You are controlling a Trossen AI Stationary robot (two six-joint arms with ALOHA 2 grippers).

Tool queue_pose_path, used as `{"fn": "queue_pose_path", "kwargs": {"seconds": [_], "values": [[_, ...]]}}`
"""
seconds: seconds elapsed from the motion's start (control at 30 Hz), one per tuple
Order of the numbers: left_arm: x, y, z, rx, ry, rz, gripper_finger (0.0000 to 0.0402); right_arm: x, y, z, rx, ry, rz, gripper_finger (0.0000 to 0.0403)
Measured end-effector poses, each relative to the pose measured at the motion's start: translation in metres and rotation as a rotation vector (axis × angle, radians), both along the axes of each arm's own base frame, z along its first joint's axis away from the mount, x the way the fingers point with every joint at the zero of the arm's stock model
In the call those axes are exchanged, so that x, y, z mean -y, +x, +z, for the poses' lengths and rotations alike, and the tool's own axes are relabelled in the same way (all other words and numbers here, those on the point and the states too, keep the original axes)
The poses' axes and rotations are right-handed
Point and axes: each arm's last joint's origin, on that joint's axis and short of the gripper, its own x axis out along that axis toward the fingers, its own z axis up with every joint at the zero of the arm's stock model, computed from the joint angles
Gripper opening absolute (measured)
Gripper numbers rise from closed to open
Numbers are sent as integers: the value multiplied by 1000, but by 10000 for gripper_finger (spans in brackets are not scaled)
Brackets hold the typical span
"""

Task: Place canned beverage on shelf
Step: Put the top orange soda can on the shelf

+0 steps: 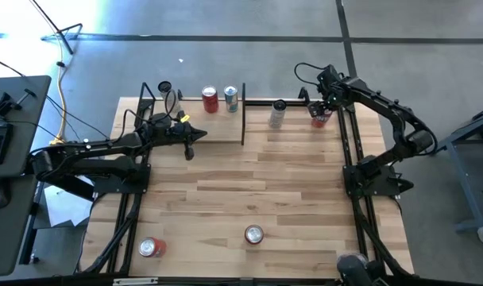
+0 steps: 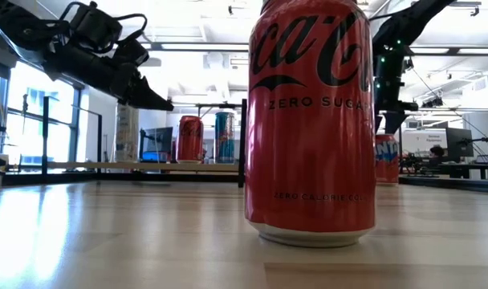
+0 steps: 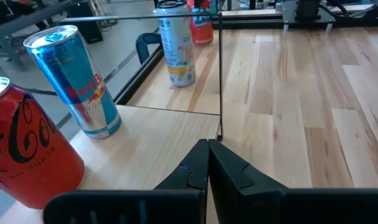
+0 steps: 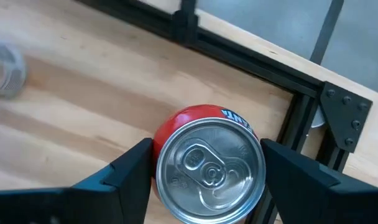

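Coca-Cola Zero Sugar can foremost | Red Bull can on shelf

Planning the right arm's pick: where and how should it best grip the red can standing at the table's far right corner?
Probably across the round side wall, coming straight down. The red can stands upright, lid up, and the right gripper already hangs over it with a finger on either side, closed on it, beside the black frame rail.

The tall red aluminium can nearest the low camera reads "ZERO SUGAR" and "ZERO CALORIE". On the small pale-wood shelf board, a red can shows "Coca-Cola" script beside a blue-silver slim can with Red Bull's logo.
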Motion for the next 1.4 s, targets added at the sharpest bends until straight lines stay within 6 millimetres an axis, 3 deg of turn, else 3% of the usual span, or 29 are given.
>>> {"fn": "queue_pose_path", "kwargs": {"seconds": [0.33, 0.57, 0.9, 1.03, 1.2, 1.4], "values": [[0, 0, 1, 9, 0, 2, 0, -29, 9, 17, 67, 20, 104, 248], [0, 1, 2, 11, 45, -11, 0, -70, 32, 29, 89, 45, 173, 248], [0, 0, 1, 5, 32, -8, 0, -162, 102, 34, 263, 8, 417, 247], [0, 0, 1, 8, 24, -6, 0, -190, 130, 44, 327, -35, 503, 247], [0, 0, 1, 9, 19, -4, 0, -208, 174, 59, 332, -85, 614, 247], [0, 0, 1, 7, 25, -6, 0, -210, 237, 67, 260, -98, 735, 247]]}}
